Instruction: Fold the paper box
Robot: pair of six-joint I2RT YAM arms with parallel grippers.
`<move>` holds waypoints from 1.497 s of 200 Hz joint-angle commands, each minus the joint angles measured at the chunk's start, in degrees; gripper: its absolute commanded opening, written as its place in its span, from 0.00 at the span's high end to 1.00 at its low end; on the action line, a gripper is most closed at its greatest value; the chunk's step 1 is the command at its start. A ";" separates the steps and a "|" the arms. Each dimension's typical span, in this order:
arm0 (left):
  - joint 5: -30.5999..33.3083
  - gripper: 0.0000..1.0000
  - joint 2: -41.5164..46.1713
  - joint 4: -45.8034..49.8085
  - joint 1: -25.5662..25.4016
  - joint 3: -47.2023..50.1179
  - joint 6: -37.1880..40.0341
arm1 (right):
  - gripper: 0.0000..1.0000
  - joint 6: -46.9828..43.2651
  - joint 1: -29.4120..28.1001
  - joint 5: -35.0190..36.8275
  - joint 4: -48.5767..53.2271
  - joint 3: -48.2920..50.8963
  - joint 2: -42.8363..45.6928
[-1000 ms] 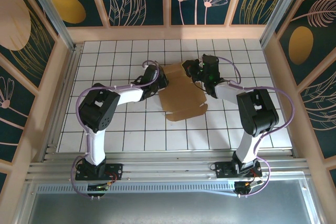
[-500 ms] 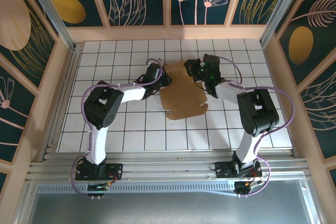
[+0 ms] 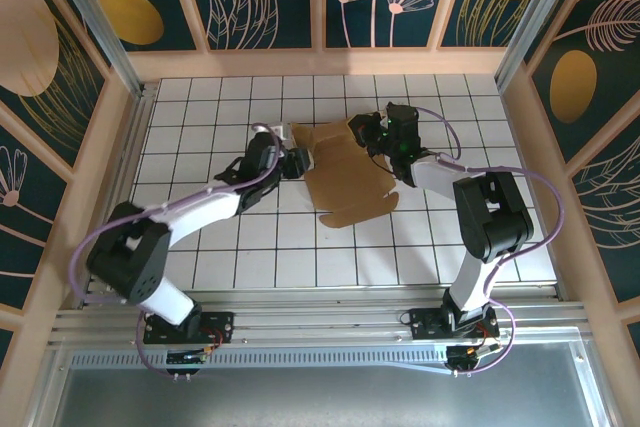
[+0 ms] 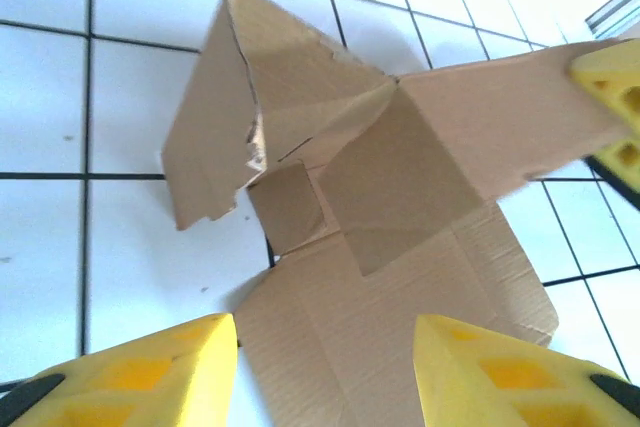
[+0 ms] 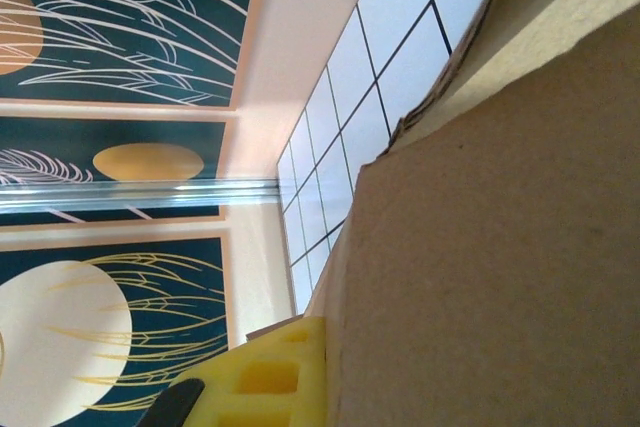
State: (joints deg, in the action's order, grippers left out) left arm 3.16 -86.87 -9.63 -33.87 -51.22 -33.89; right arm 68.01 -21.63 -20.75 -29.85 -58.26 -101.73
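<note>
On the left, our left tool (image 3: 293, 160) is raised at the left edge of the paper box (image 3: 350, 185). Its yellow fingers (image 4: 150, 377) stand apart with nothing pinched between them. The box lies partly flat on the white tiled counter (image 3: 200, 107), near the middle, with flaps raised along its far side. At the far right corner, our right tool (image 3: 370, 134) is clamped tight on a raised flap.

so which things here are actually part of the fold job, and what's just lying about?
Job:
- paper box, partly folded
- left end effector, open beside it
- right end effector, shut on a flap

Not the job:
- tiled table
- patterned walls
</note>
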 commanded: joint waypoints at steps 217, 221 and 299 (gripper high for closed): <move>-16.51 0.89 -22.62 38.29 10.05 -40.82 12.36 | 0.95 -3.16 -0.66 1.91 9.18 -2.47 0.65; -17.80 0.89 -22.15 37.85 10.05 -40.27 11.54 | 0.95 -3.15 -0.69 2.15 9.19 -2.45 0.51; -25.58 0.91 -17.60 34.58 8.48 -36.63 -2.69 | 0.97 -4.30 -2.12 3.03 5.50 -1.48 -0.19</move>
State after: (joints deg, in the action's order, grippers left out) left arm -16.05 -108.92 29.89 -23.86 -87.57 -29.58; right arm 66.50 -21.78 -18.94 -26.22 -60.14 -101.71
